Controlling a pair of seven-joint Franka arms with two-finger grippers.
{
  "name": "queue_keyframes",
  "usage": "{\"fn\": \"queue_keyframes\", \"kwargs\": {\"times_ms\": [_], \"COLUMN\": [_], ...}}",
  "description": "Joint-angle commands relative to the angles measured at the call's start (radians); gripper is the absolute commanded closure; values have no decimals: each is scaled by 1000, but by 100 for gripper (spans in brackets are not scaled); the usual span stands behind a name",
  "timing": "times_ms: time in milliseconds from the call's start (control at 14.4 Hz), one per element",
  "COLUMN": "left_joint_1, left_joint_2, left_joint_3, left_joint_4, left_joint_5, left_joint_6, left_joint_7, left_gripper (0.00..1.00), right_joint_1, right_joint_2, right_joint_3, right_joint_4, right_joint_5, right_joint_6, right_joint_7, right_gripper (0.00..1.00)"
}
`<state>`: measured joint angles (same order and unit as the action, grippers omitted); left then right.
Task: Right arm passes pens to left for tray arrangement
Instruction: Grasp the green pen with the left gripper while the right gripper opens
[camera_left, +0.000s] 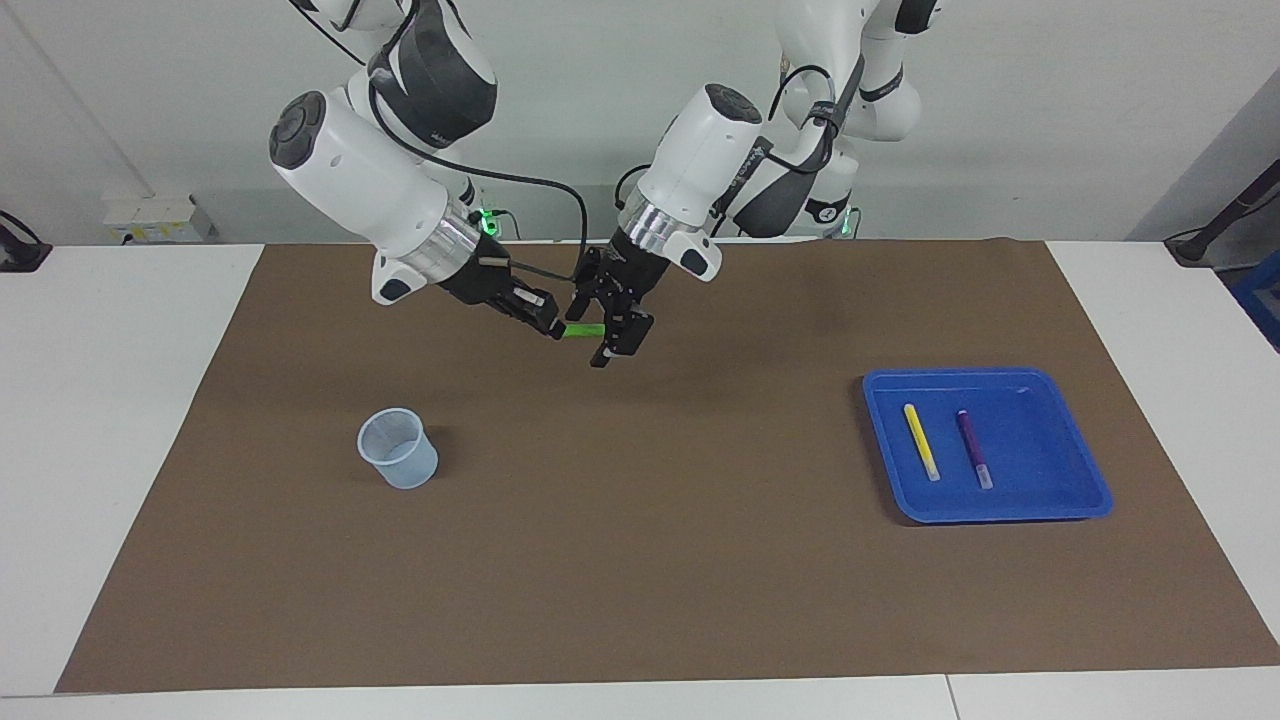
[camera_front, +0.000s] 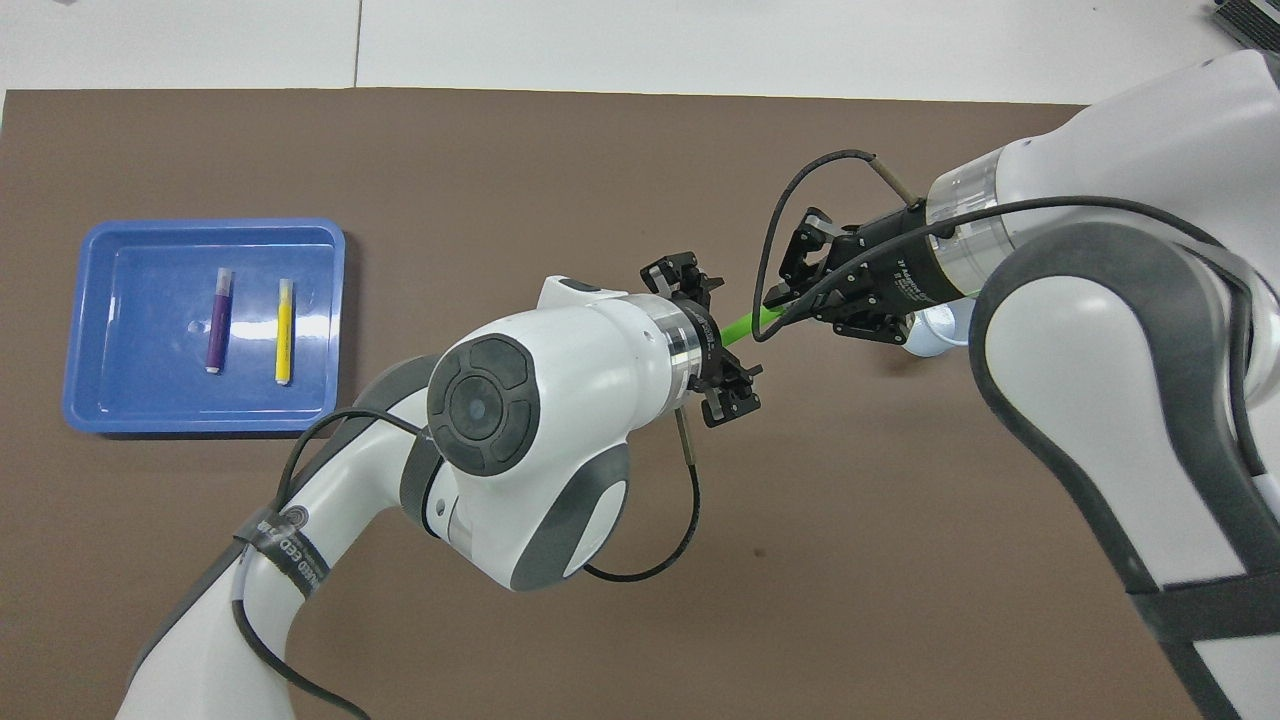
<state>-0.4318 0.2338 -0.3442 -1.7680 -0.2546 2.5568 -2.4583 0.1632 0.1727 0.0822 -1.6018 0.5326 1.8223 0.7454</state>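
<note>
Right arm: it enters the overhead view from the lower right and fills the right edge of that frame; in the facing view it is at the upper left.
Right gripper (camera_left: 553, 327): it is over the brown mat, in the upper middle of the facing view, clenched on one end of the green pen.
Green pen (camera_left: 582, 329): it is in the air, almost level, with its free end between the fingers of the left gripper.
Left gripper (camera_left: 605, 327): its fingers are apart, one on each side of the pen's free end. I cannot tell if they touch it.
Left arm: it enters the overhead view from the lower left and reaches to the frame's centre.
Brown mat (camera_left: 640, 560): it covers most of the white table.
Translucent cup (camera_left: 398, 449): it stands upright at the middle left of the facing view.
Blue tray (camera_left: 1040, 378): it lies at the middle right of the facing view, flat on the mat.
Yellow pen (camera_left: 921, 441): it lies inside the tray.
Purple pen (camera_left: 974, 448): it lies inside the tray, beside the yellow pen, with a gap between them.
</note>
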Motion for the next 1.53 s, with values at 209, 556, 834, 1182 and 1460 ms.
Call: {"fn": "queue_keyframes", "kwargs": {"times_ms": [209,556,834,1182,1460], "left_joint_1": [-7,5,-2,-4,-4], "left_joint_2": [-8,-8,-8,-10,-10], "left_joint_3": [10,11,13,13,13], "left_joint_4": [21,81,73,70,71], "left_joint_5": [26,26,38,61,67], "left_joint_6": [-46,-135,-130,-135,-136], "left_joint_7": [-28,-18,-16,-16,-8], "left_gripper": [55,56,78,100,100], "right_joint_1": [-8,-10,-10,-10,-10], "right_joint_2": [-15,-15,-15,-15,-13], "right_joint_3": [5,5,5,5,5], "right_joint_4": [-15,-15,-15,-15,-13], "right_joint_5": [26,26,26,26,24], "right_joint_6": [12,12,11,12,14], "right_joint_7": [14,12,12,12,12], "right_gripper": [88,88,88,88,19]}}
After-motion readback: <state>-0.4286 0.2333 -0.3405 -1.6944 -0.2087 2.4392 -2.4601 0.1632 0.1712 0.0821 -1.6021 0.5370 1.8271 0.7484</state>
